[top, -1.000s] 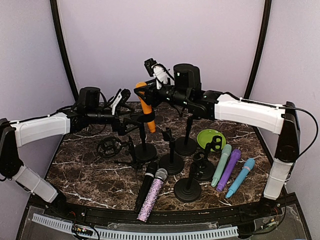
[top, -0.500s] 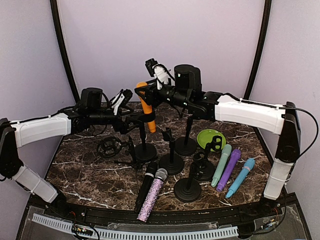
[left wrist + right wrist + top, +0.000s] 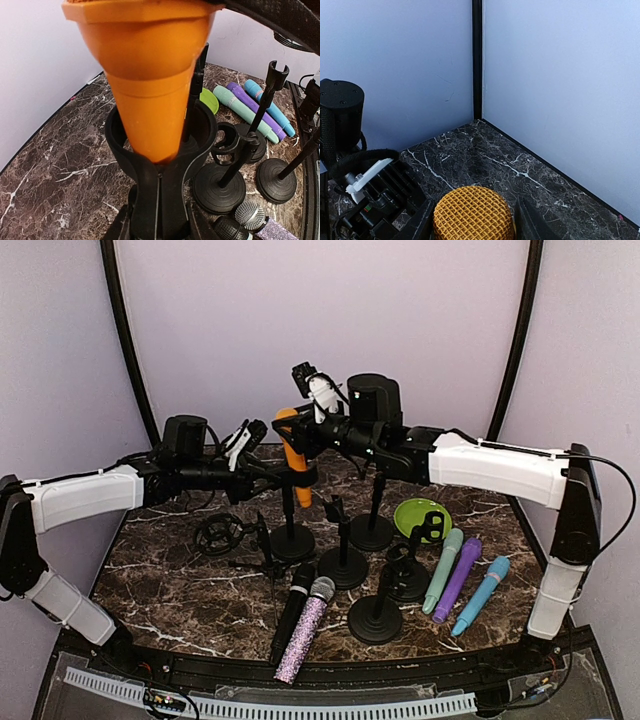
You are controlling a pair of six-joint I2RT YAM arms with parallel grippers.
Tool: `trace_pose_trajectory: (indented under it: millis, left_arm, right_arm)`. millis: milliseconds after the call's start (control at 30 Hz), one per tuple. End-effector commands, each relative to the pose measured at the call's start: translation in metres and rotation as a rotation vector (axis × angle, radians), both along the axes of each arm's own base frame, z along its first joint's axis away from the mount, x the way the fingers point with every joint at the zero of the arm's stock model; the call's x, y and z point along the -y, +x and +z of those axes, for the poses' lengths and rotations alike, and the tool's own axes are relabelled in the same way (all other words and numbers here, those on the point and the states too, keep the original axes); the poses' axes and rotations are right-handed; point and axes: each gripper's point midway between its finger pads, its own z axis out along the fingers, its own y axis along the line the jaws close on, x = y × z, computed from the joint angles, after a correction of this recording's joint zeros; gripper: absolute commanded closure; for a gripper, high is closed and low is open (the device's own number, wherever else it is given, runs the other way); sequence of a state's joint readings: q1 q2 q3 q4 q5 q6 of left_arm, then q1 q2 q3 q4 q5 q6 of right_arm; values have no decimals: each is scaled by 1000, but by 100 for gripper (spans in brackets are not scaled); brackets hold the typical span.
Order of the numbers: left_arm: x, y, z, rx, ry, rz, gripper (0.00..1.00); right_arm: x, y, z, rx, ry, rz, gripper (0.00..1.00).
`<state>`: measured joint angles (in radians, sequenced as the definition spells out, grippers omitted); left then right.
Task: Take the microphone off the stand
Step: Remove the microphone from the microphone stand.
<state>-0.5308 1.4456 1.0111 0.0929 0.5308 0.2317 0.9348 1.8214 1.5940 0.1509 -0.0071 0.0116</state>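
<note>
Pinches orange microphone (image 3: 293,455) by its mesh head in right gripper (image 3: 473,220); clamps stand clip (image 3: 160,165) stem in left gripper (image 3: 159,227). Sits in clip near table's (image 3: 170,580) back edge; not yet lifted out.

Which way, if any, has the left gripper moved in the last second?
Yes: the left gripper has edged right, up to the stand holding the orange microphone.

The microphone (image 3: 293,455) is sitting in the clip of a stand (image 3: 291,543) on the table (image 3: 170,575). Four more stands (image 3: 344,567) are standing to its right. Three microphones (image 3: 458,578) are lying side by side at the far right, a bowl (image 3: 410,509) behind them, and two more microphones (image 3: 308,625) are lying in front.
</note>
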Motion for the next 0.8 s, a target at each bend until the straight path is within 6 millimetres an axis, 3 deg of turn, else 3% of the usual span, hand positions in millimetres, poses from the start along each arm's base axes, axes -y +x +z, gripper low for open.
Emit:
trace_pose_trajectory:
  millis: [0,233,467,533,700,767]
  left_arm:
    - [3,-2,5,2,0,-22,83]
    - [2,2,4,-7,7,-1,84]
    - [2,2,8,-6,-4,6,78]
    - [3,3,9,-7,-13,5,71]
    - [4,9,24,18,-39,24,26]
    - [2,13,32,37,-48,49,16]
  right_arm:
    - [12,-2,33,43,79,-21,75]
    - [47,-5,77,94,154,-128,77]
    - [100,-12,86,122,182,-285,77]
    - [117,-19,90,129,204,-310,77]
    - [158,-38,103,144,254,-369,77]
    - [177,-45,105,145,272,-402,77]
